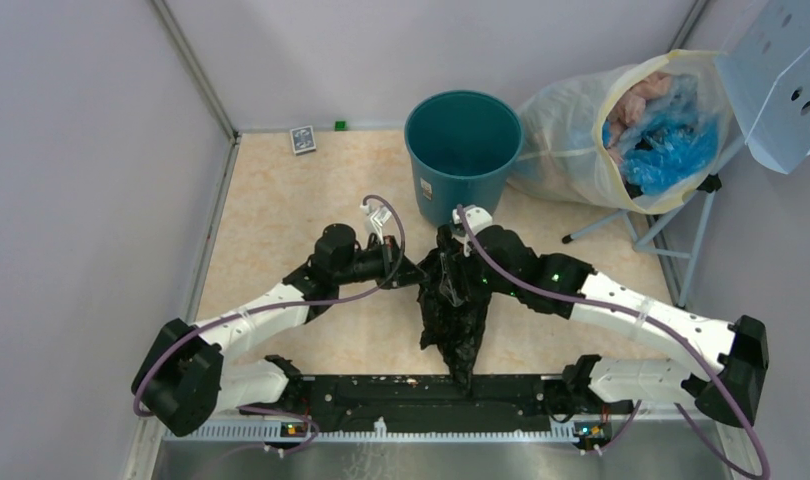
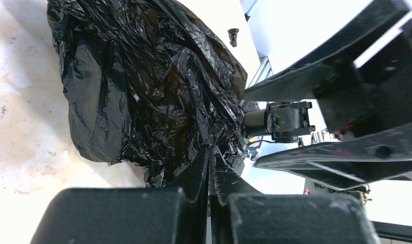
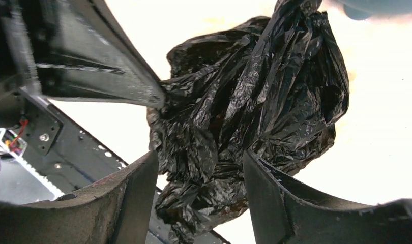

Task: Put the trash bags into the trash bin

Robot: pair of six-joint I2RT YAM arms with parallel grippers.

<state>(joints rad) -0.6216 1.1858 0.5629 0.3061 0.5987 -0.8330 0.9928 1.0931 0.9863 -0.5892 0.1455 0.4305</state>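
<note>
The black crinkled trash bag [image 1: 456,310] hangs in a bunch between my two grippers above the table's middle, its tail reaching the near rail. My left gripper [image 1: 413,272] is shut, pinching the bag's left edge; in the left wrist view its fingertips [image 2: 210,150] meet on the bag's film [image 2: 143,86]. My right gripper [image 1: 459,262] is open at the bag's top; in the right wrist view its fingers [image 3: 199,155] stand wide apart astride the bag [image 3: 255,96]. The teal trash bin [image 1: 463,140] stands upright and looks empty, just beyond the bag.
A large translucent sack [image 1: 621,125] with blue and pink contents leans right of the bin, on a stand [image 1: 631,225]. A pale blue perforated panel [image 1: 781,80] hangs at the top right. A small card box [image 1: 302,139] lies at the back left. Walls close both sides.
</note>
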